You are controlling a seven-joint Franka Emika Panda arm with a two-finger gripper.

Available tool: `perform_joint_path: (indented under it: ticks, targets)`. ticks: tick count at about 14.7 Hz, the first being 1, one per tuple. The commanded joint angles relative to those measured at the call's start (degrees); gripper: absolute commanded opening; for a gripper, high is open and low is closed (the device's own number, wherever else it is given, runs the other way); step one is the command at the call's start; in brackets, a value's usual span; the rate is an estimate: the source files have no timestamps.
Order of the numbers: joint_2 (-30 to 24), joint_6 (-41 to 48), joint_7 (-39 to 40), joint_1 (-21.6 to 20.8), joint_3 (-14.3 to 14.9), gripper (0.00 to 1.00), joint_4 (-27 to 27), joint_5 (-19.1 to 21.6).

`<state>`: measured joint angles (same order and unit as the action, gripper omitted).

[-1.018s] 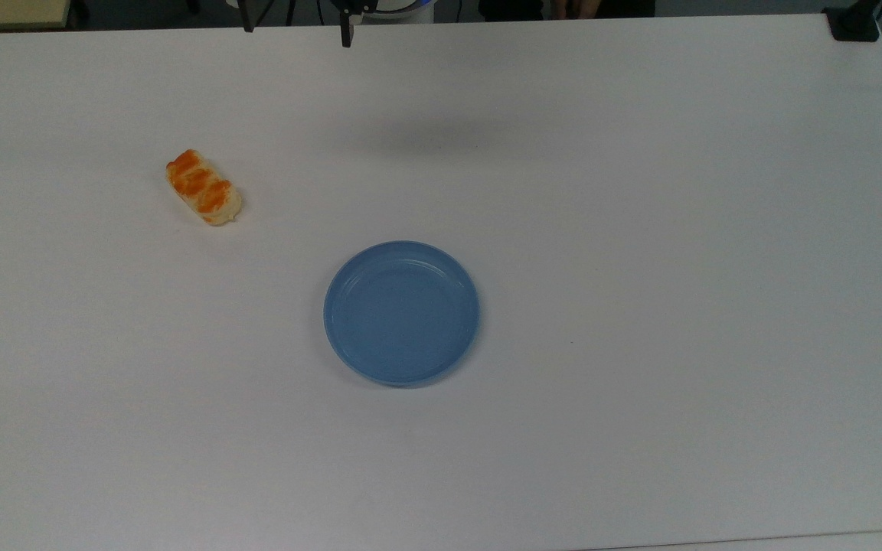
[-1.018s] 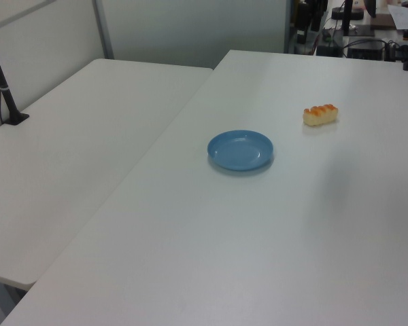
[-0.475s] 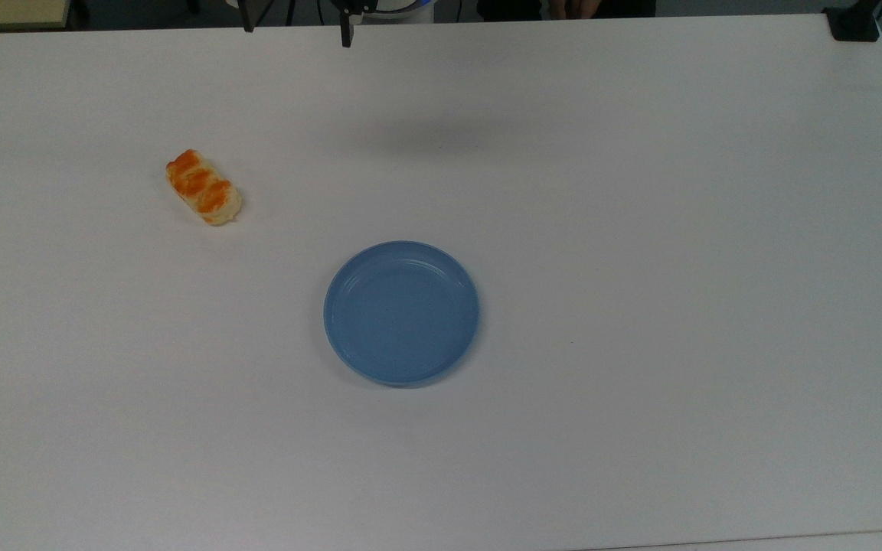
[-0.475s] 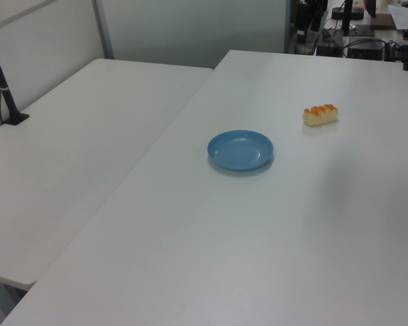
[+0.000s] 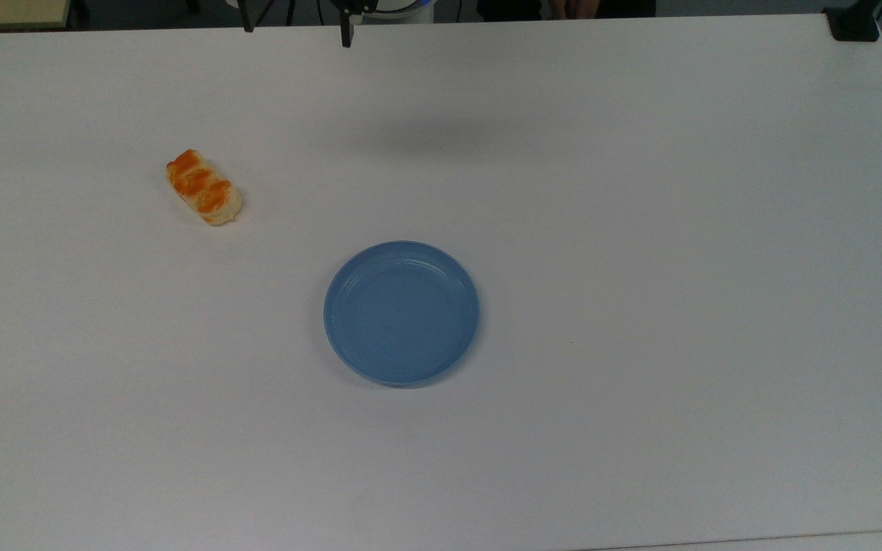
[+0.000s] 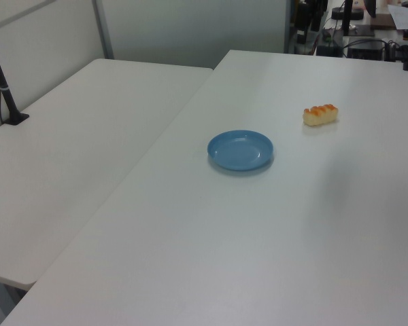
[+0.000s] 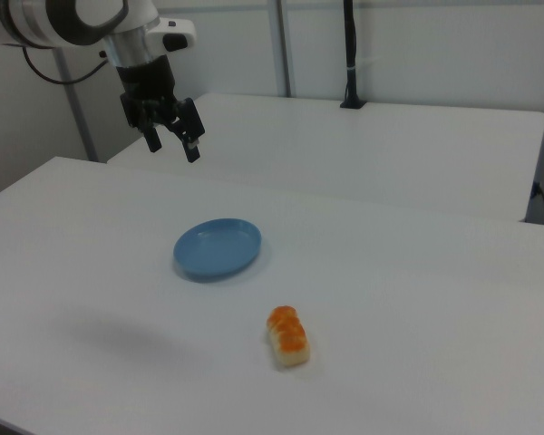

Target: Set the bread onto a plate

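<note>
- big white table with a plain matte top
- a light-blue plate sits flat on it, roughly mid-table, nothing in it
- the bread lies straight on the tabletop, well apart from the plate, up and toward the top view's left, glazed bumps facing up
- a second white table butts against it, with a black pole's base on it
</note>
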<state>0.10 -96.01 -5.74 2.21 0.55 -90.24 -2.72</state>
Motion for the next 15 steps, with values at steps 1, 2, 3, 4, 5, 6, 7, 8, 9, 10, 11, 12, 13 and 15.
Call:
perform_joint_path:
  ticks: [1, 2, 3, 4, 5, 6, 7, 8, 9, 10, 11, 12, 13, 15]
  targets:
    - [-1.3, -1.1, -0.6, -0.1, 0.2, 1.0, -1.9, 1.2]
    - [-1.3, -1.1, -0.6, -0.1, 0.2, 1.0, -1.9, 1.2]
    - [-1.3, -0.9, -0.2, -0.1, 0.2, 1.0, -1.8, 1.1]
    - [-1.3, -0.9, 0.2, -0.1, 0.2, 1.0, -1.8, 1.1]
    - [-1.3, -0.8, 0.2, -0.1, 0.2, 1.0, -1.6, 1.1]
    - [-1.2, -0.8, 0.2, -0.2, 0.1, 1.0, -1.3, 1.1]
    - [-1.2, -0.8, -0.3, -0.2, 0.0, 1.0, -1.3, 1.1]
    - [-1.2, -0.8, -0.4, -0.3, -0.1, 1.0, -1.3, 1.1]
    - [-1.2, -0.8, -0.5, -0.3, -0.1, 1.0, -1.3, 1.1]
    - [-1.2, -0.9, -0.5, -0.3, -0.1, 0.99, -1.3, 1.1]
    - [-1.2, -0.8, -0.5, -0.3, -0.1, 0.97, -1.3, 1.1]
    - [-1.2, -0.8, -0.5, -0.4, -0.1, 0.97, -1.4, 1.1]
    - [-1.2, -0.8, -0.4, -0.4, -0.1, 0.97, -1.4, 1.1]
    - [-1.2, -0.8, 0.2, -0.1, -0.1, 1.0, -1.4, 1.1]
